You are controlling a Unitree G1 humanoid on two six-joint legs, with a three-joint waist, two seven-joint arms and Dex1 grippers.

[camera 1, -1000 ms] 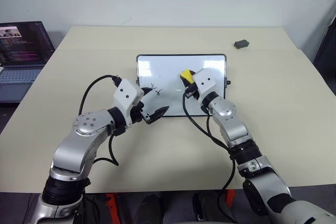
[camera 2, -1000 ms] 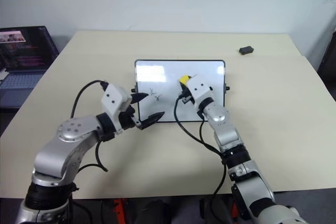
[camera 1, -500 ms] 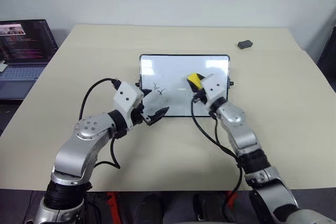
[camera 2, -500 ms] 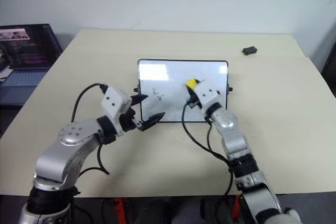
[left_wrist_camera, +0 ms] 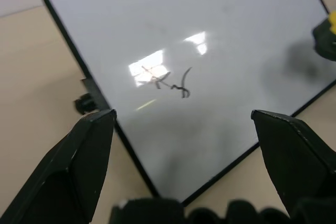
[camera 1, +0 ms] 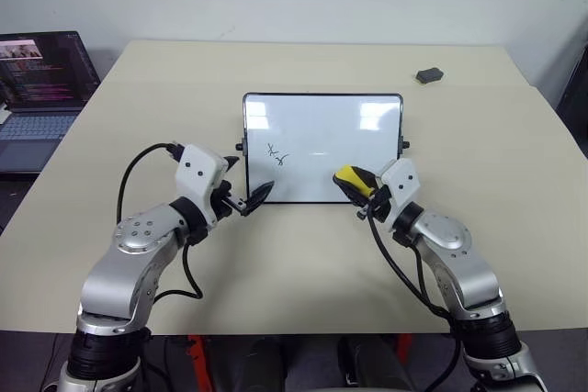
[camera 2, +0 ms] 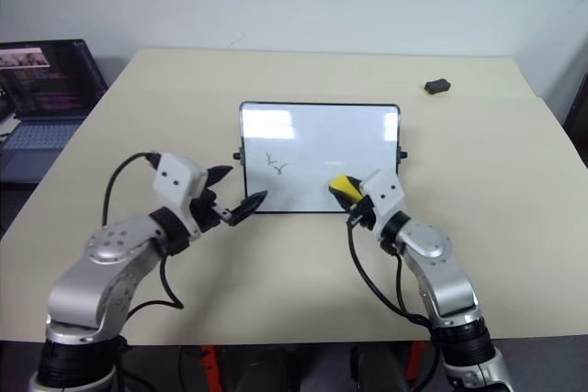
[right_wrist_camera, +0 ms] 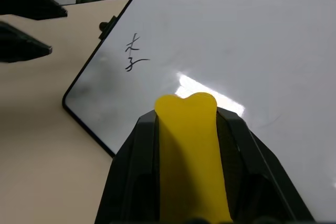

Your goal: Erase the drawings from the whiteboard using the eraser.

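Observation:
The whiteboard point(camera 1: 322, 126) stands tilted back in the middle of the table. One small group of black drawings point(camera 1: 276, 154) sits on its left half, sharp in the left wrist view point(left_wrist_camera: 170, 80). My right gripper point(camera 1: 356, 186) is shut on the yellow eraser point(camera 1: 350, 176) and holds it over the board's near right edge. From the right wrist, the eraser point(right_wrist_camera: 189, 145) juts out between the black fingers toward the drawings point(right_wrist_camera: 134, 52). My left gripper point(camera 1: 250, 176) stands open and empty just off the board's near left corner, its fingers point(left_wrist_camera: 89, 150) spread wide.
A laptop point(camera 1: 41, 80) with a lit screen stands at the far left, beside the table. A small dark grey lump point(camera 1: 428, 74) lies at the far right of the table. Bare tabletop point(camera 1: 303, 254) surrounds the board.
My right gripper has pulled the eraser back from the upper middle of the board to its near right edge. My left gripper has shifted left, off the board's corner.

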